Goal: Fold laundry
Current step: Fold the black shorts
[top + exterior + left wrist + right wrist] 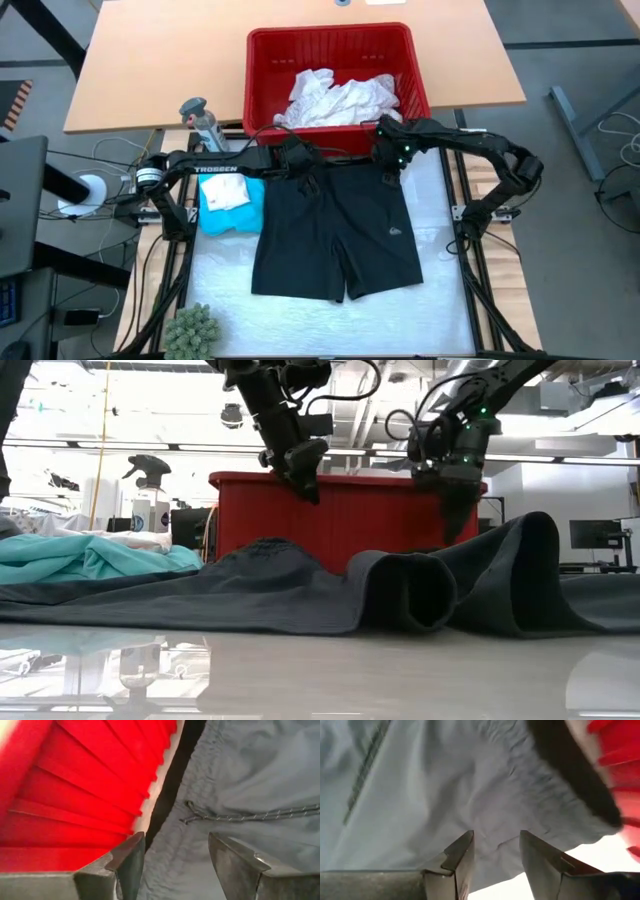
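Shorts [335, 235], black, lie spread flat on the pale mat [300, 320], leg openings toward the near edge and waistband at the far edge, just in front of the red basket [265, 80]; their long axis runs from near to far, and the waistband runs left to right between the two grippers. From the table-level camera the near part of the cloth is bunched into soft rolls and humps. Beside the shorts on the left sits a folded teal garment [230, 207] with a white piece [224, 193] on it. At the far edge, the left gripper [297, 160] hovers above the left end of the waistband, fingers well apart and holding nothing; its wrist camera shows the drawstring [240, 815] just ahead. The right gripper [388, 158] is at the right end of the waistband, fingers part open above the cloth edge. Each arm is nearest its own corner. Farther back, white garments [340, 98] wait in the basket.
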